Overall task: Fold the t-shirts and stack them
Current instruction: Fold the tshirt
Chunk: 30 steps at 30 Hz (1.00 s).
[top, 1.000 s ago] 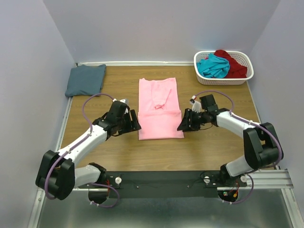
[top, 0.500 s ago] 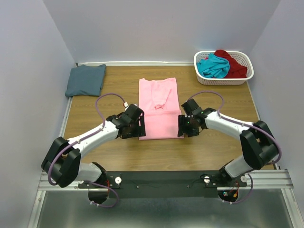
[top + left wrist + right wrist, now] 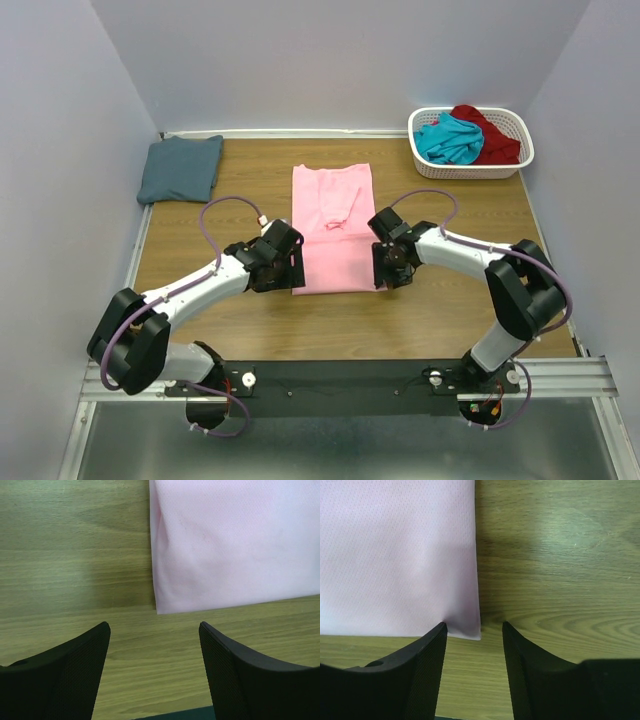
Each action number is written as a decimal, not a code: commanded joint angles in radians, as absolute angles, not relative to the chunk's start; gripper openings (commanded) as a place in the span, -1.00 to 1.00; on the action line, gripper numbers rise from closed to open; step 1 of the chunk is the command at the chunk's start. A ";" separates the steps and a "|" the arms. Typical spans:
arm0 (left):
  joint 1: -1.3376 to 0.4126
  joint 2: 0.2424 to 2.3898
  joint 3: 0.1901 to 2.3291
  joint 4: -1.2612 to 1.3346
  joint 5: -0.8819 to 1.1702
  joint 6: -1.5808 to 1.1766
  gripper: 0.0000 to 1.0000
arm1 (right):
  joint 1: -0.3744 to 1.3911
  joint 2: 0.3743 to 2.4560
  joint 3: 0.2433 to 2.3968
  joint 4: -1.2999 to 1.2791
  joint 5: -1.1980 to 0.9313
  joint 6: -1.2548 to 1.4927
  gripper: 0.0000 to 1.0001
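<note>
left gripper (image 3: 153,626): the gap between its spread fingers holds bare table (image 3: 75,555). the near corner of the pink tee (image 3: 225,545) lies just ahead of the gap, with cloth filling the room ahead and to its right. bare wood lies to its left. right gripper (image 3: 474,625): the cloth corner sits inside the finger gap, with bare wood ahead-right. well ahead, the slate tee (image 3: 180,168) lies off the left tool's left and the basket (image 3: 470,172) off the right tool's right.

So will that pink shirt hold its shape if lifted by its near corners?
Probably not. The pink shirt lies flat as thin, folded cloth, so it would likely droop between the left pincer and right pincer. It looks light, given its thin edge. Pushed, it would probably bunch up rather than slide on the wooden table.
</note>
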<state>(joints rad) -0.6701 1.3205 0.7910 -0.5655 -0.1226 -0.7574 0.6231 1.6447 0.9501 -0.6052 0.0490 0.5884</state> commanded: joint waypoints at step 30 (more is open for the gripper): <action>-0.712 1.586 0.930 -0.626 -0.184 -0.874 0.22 | 0.698 1.743 0.951 -0.670 0.100 0.586 -0.99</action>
